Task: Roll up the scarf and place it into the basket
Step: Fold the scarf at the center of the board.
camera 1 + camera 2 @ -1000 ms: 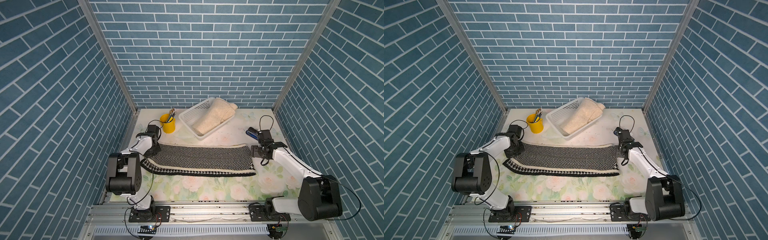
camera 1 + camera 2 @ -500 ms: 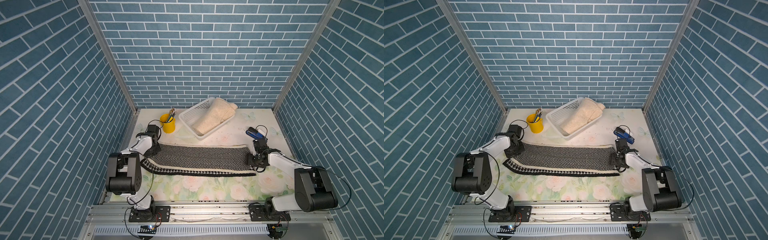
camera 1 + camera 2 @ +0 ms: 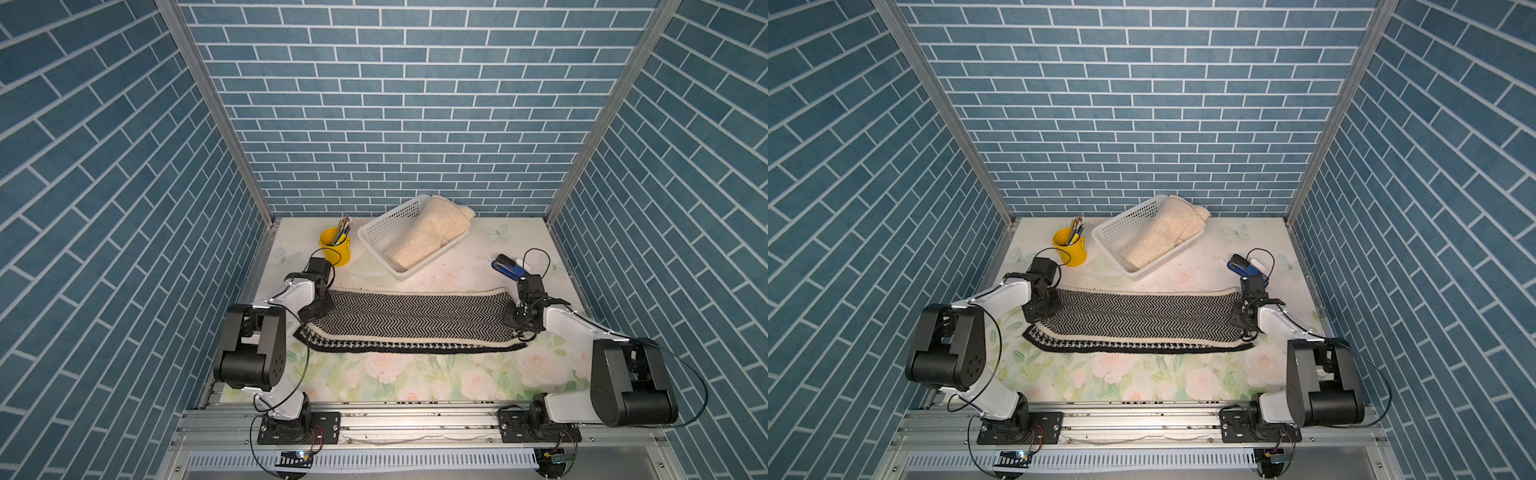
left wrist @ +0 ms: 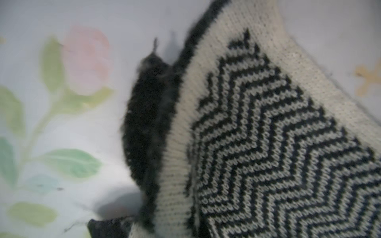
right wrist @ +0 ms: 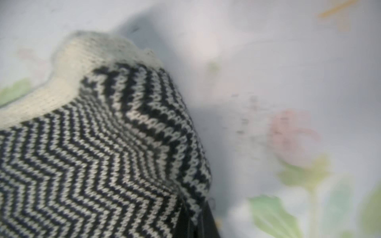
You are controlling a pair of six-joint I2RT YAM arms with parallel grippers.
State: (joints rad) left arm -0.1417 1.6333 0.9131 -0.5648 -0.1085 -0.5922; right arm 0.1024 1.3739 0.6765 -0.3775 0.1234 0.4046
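Note:
The scarf (image 3: pixel 415 322) (image 3: pixel 1142 322), black-and-white chevron knit with a cream border, lies stretched flat across the floral table. My left gripper (image 3: pixel 318 309) (image 3: pixel 1041 311) is shut on its left end. In the left wrist view the scarf (image 4: pixel 268 144) rises toward the camera and hides the jaws. My right gripper (image 3: pixel 515 320) (image 3: pixel 1240 321) is shut on the scarf's right end. In the right wrist view the knit edge (image 5: pixel 144 134) is pinched between dark fingers (image 5: pixel 208 223). The white basket (image 3: pixel 374 232) (image 3: pixel 1111 230) stands at the back.
A rolled cream cloth (image 3: pixel 428 239) fills most of the basket. A yellow bucket (image 3: pixel 336 251) with brushes stands left of it, just behind my left wrist. A blue tool (image 3: pixel 509 266) lies behind my right gripper. Brick walls close in three sides.
My right arm swung in from beside the scarf's right end onto it, and its gripper went from open to shut on the knit. The left arm moved a little to the right, drawing the scarf along.

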